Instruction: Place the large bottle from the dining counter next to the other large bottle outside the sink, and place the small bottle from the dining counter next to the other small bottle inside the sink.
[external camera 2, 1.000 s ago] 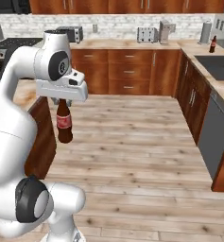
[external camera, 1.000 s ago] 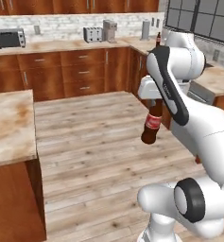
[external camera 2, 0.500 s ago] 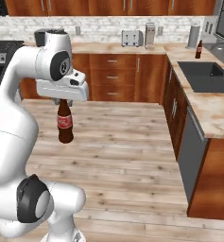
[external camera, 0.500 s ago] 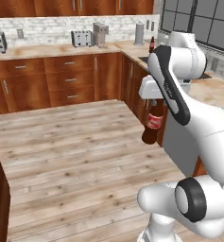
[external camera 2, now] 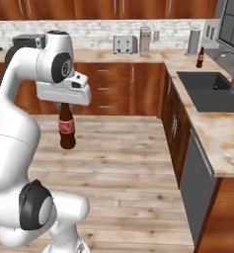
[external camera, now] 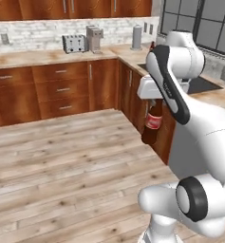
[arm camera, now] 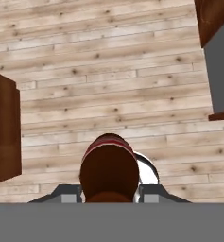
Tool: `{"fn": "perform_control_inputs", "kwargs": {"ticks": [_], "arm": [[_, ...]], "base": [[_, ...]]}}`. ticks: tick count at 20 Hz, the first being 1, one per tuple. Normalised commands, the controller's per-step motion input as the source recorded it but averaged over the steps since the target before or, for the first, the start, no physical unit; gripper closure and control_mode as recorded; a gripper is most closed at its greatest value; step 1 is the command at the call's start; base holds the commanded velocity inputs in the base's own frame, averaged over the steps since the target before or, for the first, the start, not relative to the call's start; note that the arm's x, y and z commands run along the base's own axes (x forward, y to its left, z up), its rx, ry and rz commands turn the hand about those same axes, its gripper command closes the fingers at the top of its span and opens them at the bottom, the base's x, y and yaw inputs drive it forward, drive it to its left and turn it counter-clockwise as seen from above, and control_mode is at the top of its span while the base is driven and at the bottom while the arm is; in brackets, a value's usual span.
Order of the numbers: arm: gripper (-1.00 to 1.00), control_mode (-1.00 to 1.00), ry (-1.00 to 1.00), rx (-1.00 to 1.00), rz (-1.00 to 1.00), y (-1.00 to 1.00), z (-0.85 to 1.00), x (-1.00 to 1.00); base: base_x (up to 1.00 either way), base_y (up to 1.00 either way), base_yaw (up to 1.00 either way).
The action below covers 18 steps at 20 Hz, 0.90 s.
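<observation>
Jaws (external camera 2: 65, 105) were clamped on the neck of the large bottle (external camera 2: 66, 130), which hung upright straight below them, over the wood floor (external camera 2: 123, 148). Other large bottle (external camera 2: 200, 58) stood far off on the bench (external camera 2: 213, 133), beyond the sink (external camera 2: 210, 92).

Marble sink counter (external camera 2: 214, 143) with other large bottle (external camera 2: 200, 57), toaster (external camera 2: 123, 44), seemingly a coffee maker (external camera 2: 145, 40)
</observation>
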Motion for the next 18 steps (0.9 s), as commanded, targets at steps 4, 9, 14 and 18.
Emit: {"fn": "perform_control_inputs", "kwargs": {"ticks": [4,9,14,18], "arm": [[1.0,1.0,0.0,0.0,0.0,0.0,0.0,0.0],[1.0,1.0,0.0,0.0,0.0,0.0,0.0,0.0],[1.0,1.0,0.0,0.0,0.0,0.0,0.0,0.0],[1.0,1.0,0.0,0.0,0.0,0.0,0.0,0.0]], "base": [[0.78,-0.05,-0.32],[0.63,-0.13,-0.45],[0.53,-0.02,-0.48],[0.26,0.0,-0.52]]}}
